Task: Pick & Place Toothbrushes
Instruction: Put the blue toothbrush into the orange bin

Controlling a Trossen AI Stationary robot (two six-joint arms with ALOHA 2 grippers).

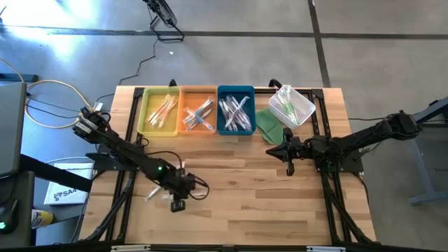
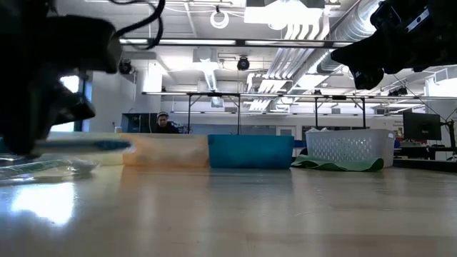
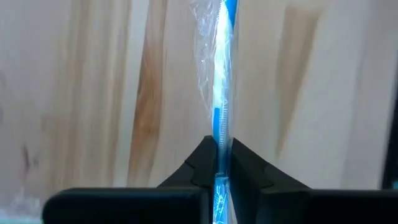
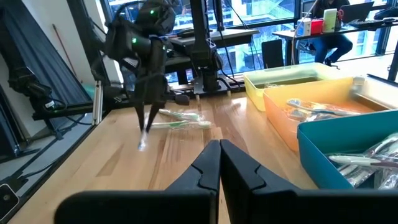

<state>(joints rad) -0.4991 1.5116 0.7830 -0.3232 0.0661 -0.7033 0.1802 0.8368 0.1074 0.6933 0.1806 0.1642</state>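
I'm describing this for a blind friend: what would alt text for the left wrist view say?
The left gripper is shut on a blue toothbrush in a clear wrapper, which runs straight away from the two dark fingers over the pale wooden table.

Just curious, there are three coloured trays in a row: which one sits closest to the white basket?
The blue tray, at the row's right end. Only a green cloth separates it from the white basket; the orange and yellow trays lie farther left.

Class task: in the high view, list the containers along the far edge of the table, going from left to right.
yellow tray → orange tray → blue tray → white mesh basket
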